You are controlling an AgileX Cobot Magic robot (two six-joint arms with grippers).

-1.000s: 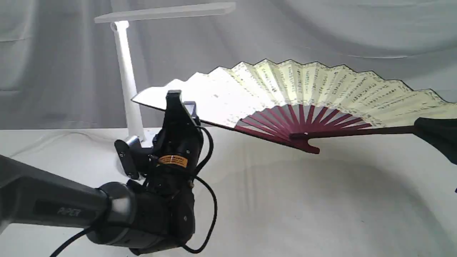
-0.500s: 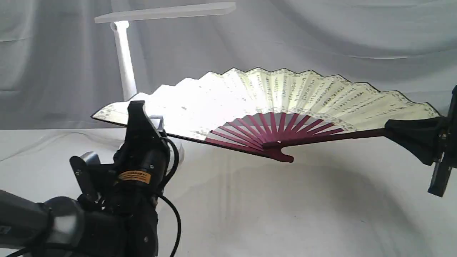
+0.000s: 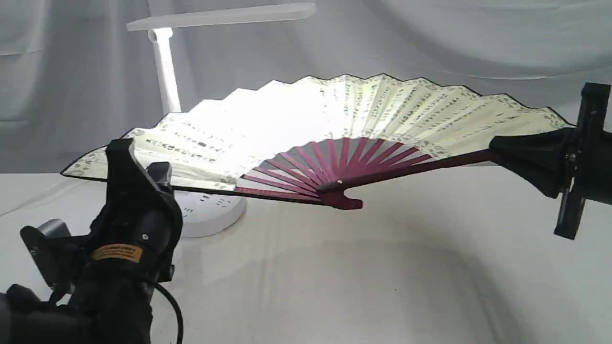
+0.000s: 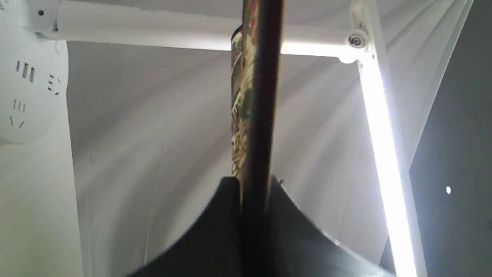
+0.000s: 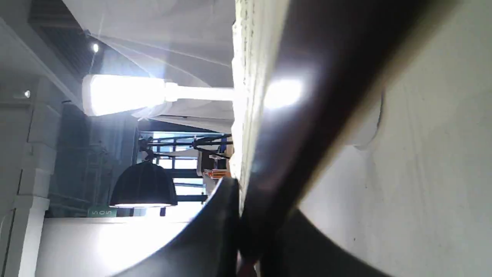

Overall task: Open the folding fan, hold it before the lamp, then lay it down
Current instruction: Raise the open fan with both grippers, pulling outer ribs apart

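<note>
Two black tools each pinch one end of the cream pleated, maroon-ribbed paper fan [image 3: 287,129], left tool [image 3: 141,167] nearest, right tool [image 3: 499,149] farther, holding it spread, tilted above the white bench [image 3: 382,286], before the white plastic desk lamp [image 3: 165,71], probably for its light.

White cloth-covered table [image 3: 392,286], lamp [image 3: 167,76] (round base) on it

Behind the folding fan [image 3: 382,110] I lose the lamp [image 3: 165,67]'s lower stem and part of its base. I can't read the folding fan's calligraphy: it is too small, and glare whitens the half nearest the lamp. In the right wrist view its edge is a dark blur.
</note>
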